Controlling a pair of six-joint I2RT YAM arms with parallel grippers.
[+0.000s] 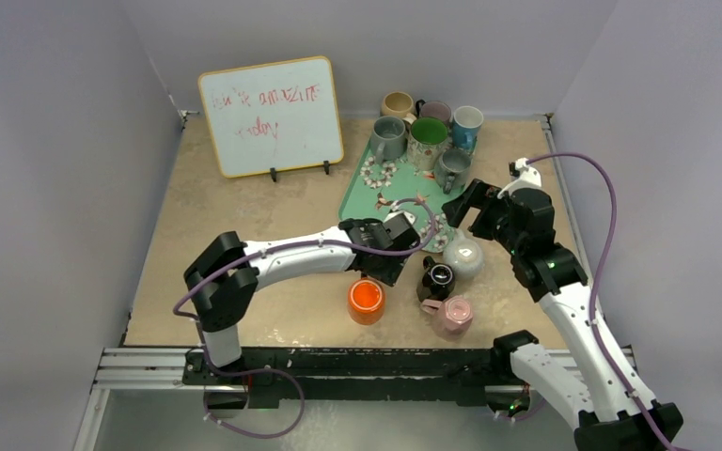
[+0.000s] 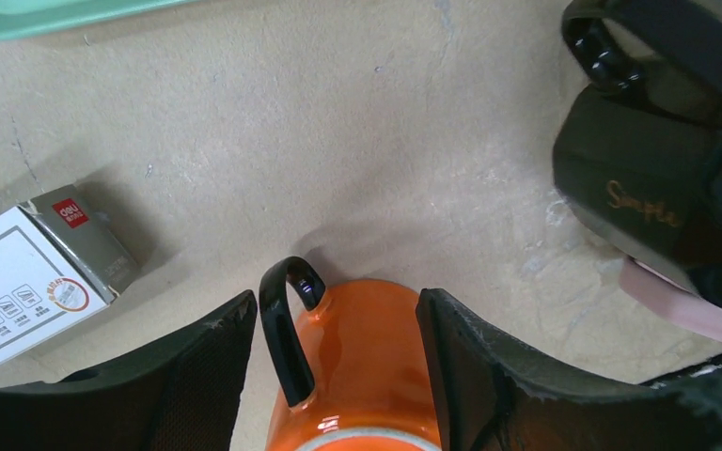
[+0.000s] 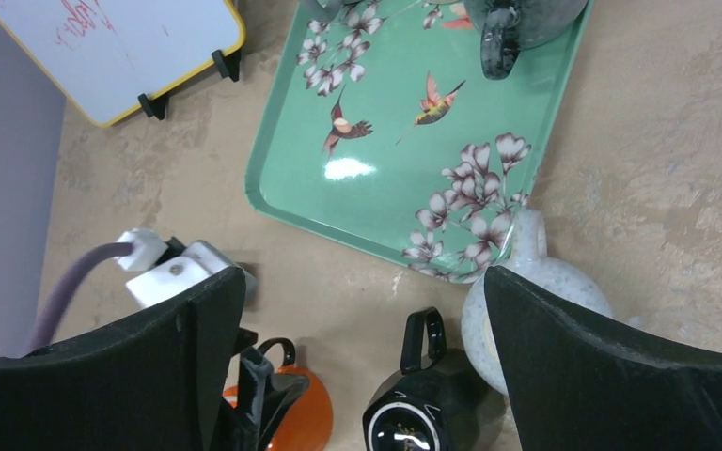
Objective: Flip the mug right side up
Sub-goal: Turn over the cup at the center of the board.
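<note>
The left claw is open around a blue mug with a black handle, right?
No, the mug is orange, not blue; the left wrist view shows it. The left claw is open around it, and its handle is black.

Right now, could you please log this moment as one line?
left end effector open, straddling orange mug | right end effector open, empty

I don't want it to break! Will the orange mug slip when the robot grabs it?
Probably slippery: the orange mug has a glossy glaze. It looks ceramic, so likely stiff, but could chip if dropped. Its black handle sticks out, so it may twist when squeezed.
</note>
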